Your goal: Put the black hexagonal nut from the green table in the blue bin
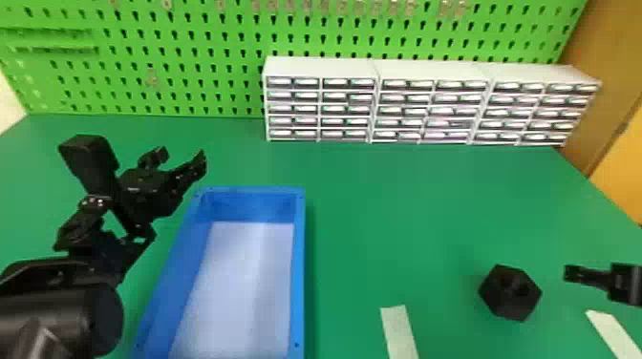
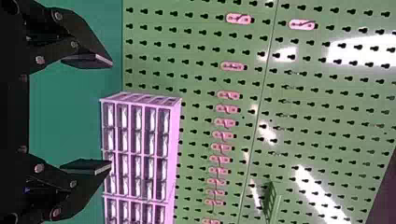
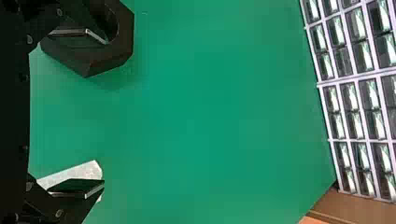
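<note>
The black hexagonal nut (image 1: 510, 293) rests on the green table (image 1: 406, 215), to the right of the blue bin (image 1: 298, 267). At the right edge of the head view my right gripper (image 1: 590, 277) is just right of the nut. In the right wrist view the right gripper (image 3: 88, 114) is open with nothing between its fingers; one finger overlaps the nut (image 3: 109, 58). My left gripper (image 1: 184, 157) is over the bin's far left corner, and in the left wrist view the left gripper (image 2: 112, 116) is open with nothing between its fingers.
White drawer cabinets (image 1: 430, 105) line the back of the table before a green pegboard (image 1: 191, 57). One pale strip (image 1: 399, 332) lies between bin and nut, another (image 1: 614, 334) at the right near the right gripper.
</note>
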You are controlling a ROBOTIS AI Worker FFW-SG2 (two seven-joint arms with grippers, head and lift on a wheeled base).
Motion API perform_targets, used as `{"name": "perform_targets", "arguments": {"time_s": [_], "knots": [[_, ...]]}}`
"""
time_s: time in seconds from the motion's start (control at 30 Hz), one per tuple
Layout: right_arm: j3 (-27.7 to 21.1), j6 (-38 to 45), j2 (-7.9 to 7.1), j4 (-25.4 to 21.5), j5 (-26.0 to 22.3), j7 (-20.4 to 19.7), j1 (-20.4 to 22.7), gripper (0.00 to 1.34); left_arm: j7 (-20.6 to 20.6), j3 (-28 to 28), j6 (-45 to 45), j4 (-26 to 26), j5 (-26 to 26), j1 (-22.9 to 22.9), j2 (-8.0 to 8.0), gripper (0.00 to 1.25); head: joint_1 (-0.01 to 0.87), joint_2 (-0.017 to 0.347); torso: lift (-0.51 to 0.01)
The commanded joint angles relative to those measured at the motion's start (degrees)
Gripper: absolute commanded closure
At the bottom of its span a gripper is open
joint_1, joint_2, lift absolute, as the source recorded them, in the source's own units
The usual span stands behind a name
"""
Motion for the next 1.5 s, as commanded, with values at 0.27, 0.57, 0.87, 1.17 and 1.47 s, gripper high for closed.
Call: {"name": "perform_targets", "arguments": {"time_s": [0.27,0.57,0.87,1.17,1.47], "knots": [[2.0,-2.2,0.36,5.0,-1.2,0.0,-1.9,0.23,0.0,-0.4,0.0,0.0,-0.1,-0.4,-0.03,0.49,0.691,0.009,-0.097],[4.0,-2.4,-0.96,8.5,-4.4,0.0,-3.1,0.23,0.0,-0.3,0.0,0.0,0.0,-0.4,-0.03,0.49,0.691,0.009,-0.097],[6.0,-2.4,-1.84,11.2,-6.0,0.0,-4.1,0.23,0.0,-0.3,0.0,0.0,0.1,-0.4,-0.03,0.49,0.691,0.009,-0.097],[7.1,-2.2,-2.10,11.8,-5.7,0.0,-4.5,0.23,0.0,-0.3,0.0,0.0,0.1,-0.4,-0.03,0.49,0.691,0.009,-0.097],[8.0,-0.1,-2.98,11.8,-4.3,0.0,-5.0,0.23,0.0,-0.3,0.0,0.0,0.1,-0.3,-0.03,0.49,0.691,0.009,-0.097]]}}
